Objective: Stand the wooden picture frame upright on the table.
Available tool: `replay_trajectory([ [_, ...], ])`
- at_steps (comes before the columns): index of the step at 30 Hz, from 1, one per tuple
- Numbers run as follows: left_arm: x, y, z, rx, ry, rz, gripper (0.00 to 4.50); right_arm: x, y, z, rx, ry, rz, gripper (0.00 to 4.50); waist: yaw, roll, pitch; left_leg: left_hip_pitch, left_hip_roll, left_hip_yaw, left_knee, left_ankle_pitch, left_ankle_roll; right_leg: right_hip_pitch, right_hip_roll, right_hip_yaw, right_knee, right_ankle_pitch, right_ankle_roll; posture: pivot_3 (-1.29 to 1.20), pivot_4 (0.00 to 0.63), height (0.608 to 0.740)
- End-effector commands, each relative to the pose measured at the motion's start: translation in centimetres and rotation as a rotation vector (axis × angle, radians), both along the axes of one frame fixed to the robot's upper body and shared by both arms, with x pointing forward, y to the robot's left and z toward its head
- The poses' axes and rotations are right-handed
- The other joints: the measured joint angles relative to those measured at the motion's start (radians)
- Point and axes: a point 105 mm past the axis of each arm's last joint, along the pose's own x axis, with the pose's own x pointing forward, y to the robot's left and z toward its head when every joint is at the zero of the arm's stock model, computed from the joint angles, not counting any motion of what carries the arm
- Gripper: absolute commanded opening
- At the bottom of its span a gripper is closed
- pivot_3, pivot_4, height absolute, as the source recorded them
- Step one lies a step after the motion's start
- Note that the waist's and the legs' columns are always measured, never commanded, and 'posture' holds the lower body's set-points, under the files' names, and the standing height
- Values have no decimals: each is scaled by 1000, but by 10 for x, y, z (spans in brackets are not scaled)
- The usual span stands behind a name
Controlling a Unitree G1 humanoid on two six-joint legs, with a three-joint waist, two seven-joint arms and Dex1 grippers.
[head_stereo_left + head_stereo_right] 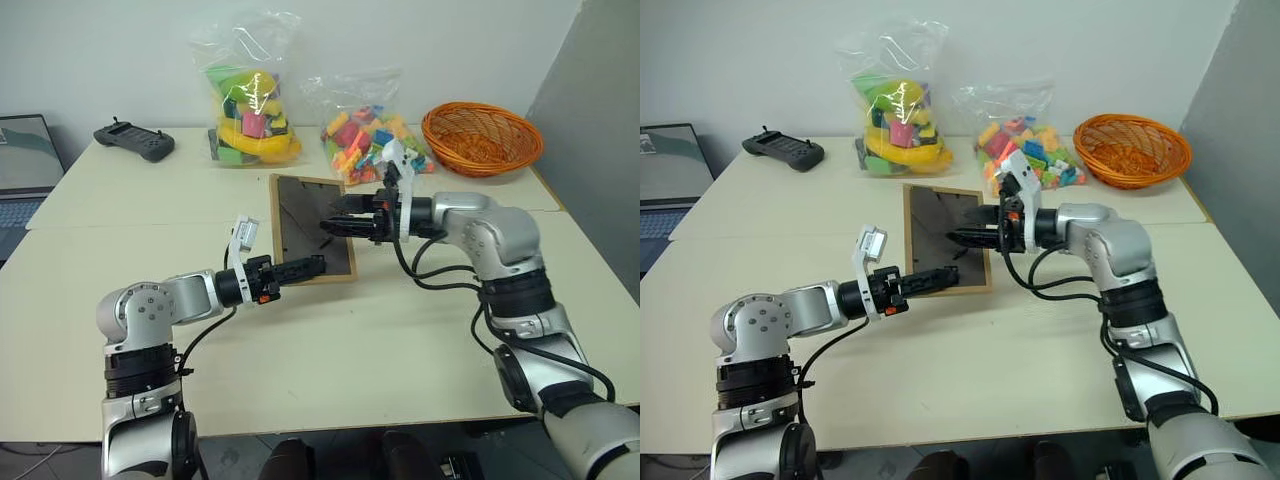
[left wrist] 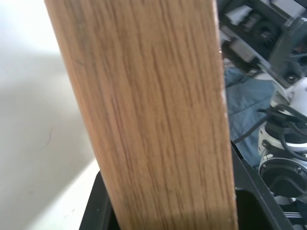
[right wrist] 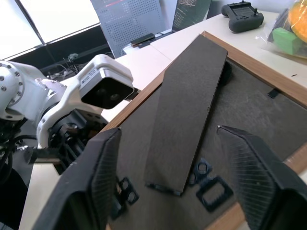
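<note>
Our left gripper [image 1: 312,265] is clamped on the lower edge of the frame [image 1: 308,215], holding it up off the table [image 1: 330,350] with its dark back panel facing us. Our right gripper [image 3: 168,158] hovers at that back panel, fingers [image 3: 93,182] spread wide on either side of the fold-out stand [image 3: 184,115], gripping nothing. Behind stand two toy bags [image 1: 250,100] and a basket [image 1: 482,137].

Left tool [image 1: 318,265] clamped; right tool [image 3: 172,163] spread wide.
</note>
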Motion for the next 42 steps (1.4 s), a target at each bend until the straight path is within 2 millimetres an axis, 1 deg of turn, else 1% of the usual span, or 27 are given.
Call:
replay_trajectory([
  [1,-4,-4,24,-20,-111,-42,1287,2,11,12,11,-67,13,4463,1,0,0,0,0,0,0,0,0,0,0,0,0,0,0,0,150,740],
  [4,-4,-5,23,-17,-110,-45,1287,-7,24,16,35,-64,79,4495,0,0,0,-1,0,0,0,0,0,-1,0,0,0,0,0,0,150,740],
  [6,-3,-5,23,-16,-110,-45,1287,-15,29,19,49,-65,129,4495,0,0,0,-1,0,0,0,0,0,-1,0,0,0,0,0,0,150,740],
  [9,-3,-5,23,-14,-107,-45,1287,-35,27,26,88,-51,235,4495,2,0,0,-1,0,0,0,0,0,-1,0,0,0,0,0,0,150,740],
  [12,-4,-2,23,-19,-97,-43,1287,-45,16,28,94,-28,275,4495,4,0,0,-2,0,-1,0,0,0,-1,0,-1,0,0,0,0,150,740],
  [17,-4,1,24,-23,-81,-40,1287,-51,-6,30,93,12,272,4495,2,0,0,-1,0,-1,0,0,0,-1,0,-1,0,0,0,0,150,740],
  [19,-7,1,25,-28,-64,-55,1287,-46,-14,29,81,-1,227,4495,2,0,0,-1,0,-1,0,-1,1,-1,0,0,0,0,0,0,150,740],
  [20,-8,1,26,-31,-52,-63,1287,-42,-22,28,63,-26,188,4495,2,0,0,-1,0,-1,0,-1,2,-1,0,-1,0,0,0,0,150,740],
  [22,-11,0,27,-34,-34,-78,1287,-35,-38,25,31,-78,119,4495,4,0,0,-1,0,-1,0,-1,2,-1,0,-1,0,0,0,0,150,740],
  [24,-13,3,28,-55,22,-96,1287,-26,-64,25,-5,-151,26,4495,7,0,0,-2,-1,-1,0,-1,3,-1,0,-1,0,0,0,0,150,740],
  [26,-15,5,28,-65,55,-104,1287,-22,-79,25,-22,-187,-26,4495,9,-1,1,-2,-1,-1,1,-2,3,0,0,-1,-1,0,0,0,150,740],
  [27,-16,7,29,-87,77,-113,1287,-17,-90,24,-49,-266,-75,4495,7,-1,1,-2,-1,-1,1,-2,3,0,0,-1,0,0,0,0,150,740],
  [29,-17,12,31,-136,124,-135,1287,-2,-117,13,-228,-635,-233,4495,4,-1,0,-1,0,-1,1,-2,3,0,0,-1,0,0,0,0,150,740],
  [30,-17,13,34,-161,138,-145,1287,1,-124,5,-341,-827,-259,4495,4,-1,0,-1,0,-1,0,-2,3,0,0,-1,0,0,0,0,150,740],
  [31,-17,13,36,-174,147,-150,1287,1,-125,-2,-404,-944,-251,4495,4,-2,1,-1,0,-1,0,-2,3,0,0,-1,0,0,1,0,150,740],
  [32,-17,13,38,-200,162,-161,1287,1,-124,-8,-427,-1042,-244,4495,3,-2,1,-1,0,0,0,-1,2,0,0,-1,0,0,1,0,150,740],
  [34,-18,11,40,-220,182,-173,1287,-2,-117,-13,-437,-1208,-208,4495,0,-2,1,0,0,2,1,0,0,0,0,1,0,0,1,0,150,740],
  [36,-21,6,41,-239,199,-183,1287,-9,-100,-23,-453,-1394,-115,4495,-4,-2,1,0,1,3,1,0,-1,-1,0,2,1,0,1,0,150,740],
  [38,-25,1,42,-255,215,-183,1287,-11,-87,-29,-441,-1513,-58,4495,-7,-2,1,1,2,4,1,2,-4,-1,0,3,1,0,1,0,150,740],
  [42,-34,-10,36,-251,215,-205,1287,-7,-63,-19,-364,-1679,-60,4495,-3,-2,1,2,2,5,1,3,-5,-1,1,5,1,0,1,0,150,740],
])
